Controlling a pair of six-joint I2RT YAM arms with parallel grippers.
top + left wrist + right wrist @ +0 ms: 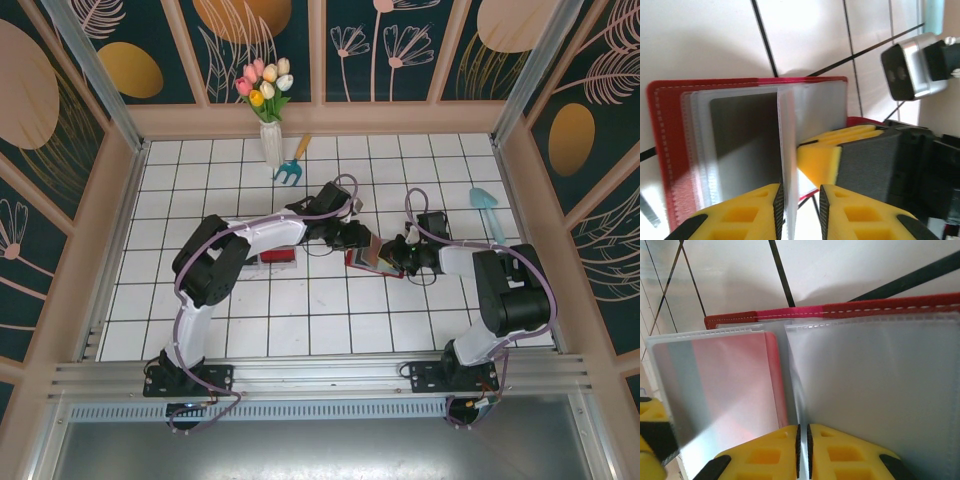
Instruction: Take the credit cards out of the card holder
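Red folding card holder with clear plastic sleeves lies open at mid-table, just between both grippers on the white tiled table. It looks light, with floppy covers and thin, slick, bendy sleeves, so it probably needs pinning while a card slides out. A stiff grey card sits in one sleeve, and its exposed edge seems the best place to pinch. The right gripper has its yellow fingers nearly closed, clamping one sleeve leaf. The left gripper stands narrowly parted around an upright leaf, with one finger against it and the other apart.
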